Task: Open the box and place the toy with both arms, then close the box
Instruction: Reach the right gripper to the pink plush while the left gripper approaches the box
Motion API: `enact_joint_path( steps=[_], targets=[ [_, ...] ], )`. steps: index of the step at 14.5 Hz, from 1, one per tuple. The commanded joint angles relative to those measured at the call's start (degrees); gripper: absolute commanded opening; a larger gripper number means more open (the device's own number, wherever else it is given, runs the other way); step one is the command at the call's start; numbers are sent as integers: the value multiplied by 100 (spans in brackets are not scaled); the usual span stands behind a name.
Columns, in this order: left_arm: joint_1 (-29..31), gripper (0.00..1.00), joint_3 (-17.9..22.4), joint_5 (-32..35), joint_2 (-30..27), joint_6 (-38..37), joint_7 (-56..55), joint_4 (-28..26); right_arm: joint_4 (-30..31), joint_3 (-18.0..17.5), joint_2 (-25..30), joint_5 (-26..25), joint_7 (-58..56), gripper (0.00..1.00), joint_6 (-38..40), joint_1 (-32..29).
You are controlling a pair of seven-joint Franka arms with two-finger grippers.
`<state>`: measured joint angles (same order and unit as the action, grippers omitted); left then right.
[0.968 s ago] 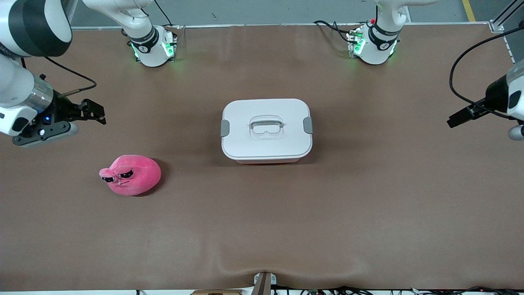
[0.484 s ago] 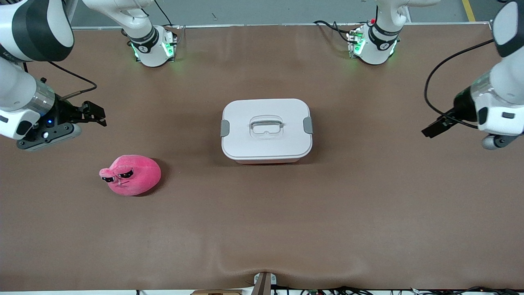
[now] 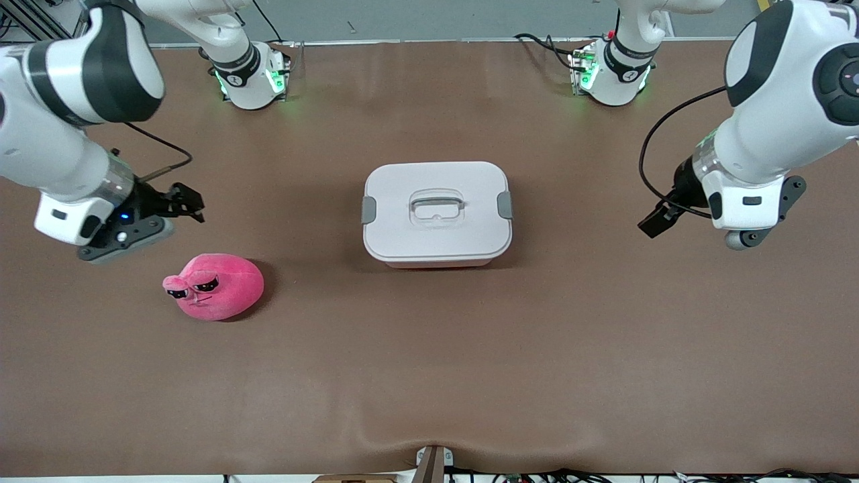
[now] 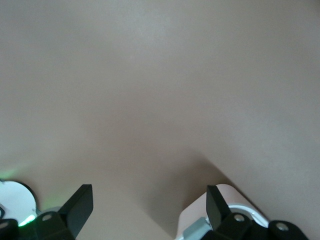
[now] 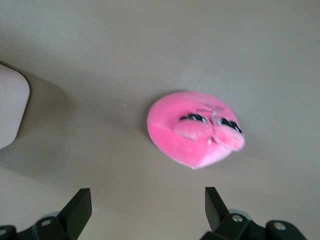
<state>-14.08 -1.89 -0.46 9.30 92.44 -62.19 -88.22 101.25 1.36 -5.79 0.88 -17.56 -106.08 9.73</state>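
Two grippers, left (image 3: 654, 221) and right (image 3: 188, 201), jaws wide, empty; white-lidded box (image 3: 436, 211) seemingly clipped; droopy-eyed pink toy (image 3: 215, 287).

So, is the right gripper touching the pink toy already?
Apart. The right wrist view shows bare table between the open right gripper and the toy; the front view shows that gap too.

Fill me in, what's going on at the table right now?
Nothing is held yet. The box sits mid-table with its lid on and side clips shut. The toy lies on the table toward the right arm's end, nearer the front camera than the box. The right gripper hangs open over the table close to the toy. The left gripper hangs open over the table toward the left arm's end, beside the box.
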Motion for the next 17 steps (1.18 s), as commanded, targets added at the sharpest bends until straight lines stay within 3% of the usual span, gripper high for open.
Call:
enact_joint_path(
  steps=[1, 6, 17],
  targets=[
    [-288, 100, 31, -15, 142, 37, -590, 139, -17, 48, -211, -26, -28, 100, -254, 116],
    [-666, 100, 31, -50, 335, 256, -1522, 139, -9, 66, -774, -26, 25, 100, -958, -32],
    [-1475, 100, 31, -59, 819, 933, -3694, 156, 0, 66, -1267, -18, -28, 100, -1081, -305]
  ],
)
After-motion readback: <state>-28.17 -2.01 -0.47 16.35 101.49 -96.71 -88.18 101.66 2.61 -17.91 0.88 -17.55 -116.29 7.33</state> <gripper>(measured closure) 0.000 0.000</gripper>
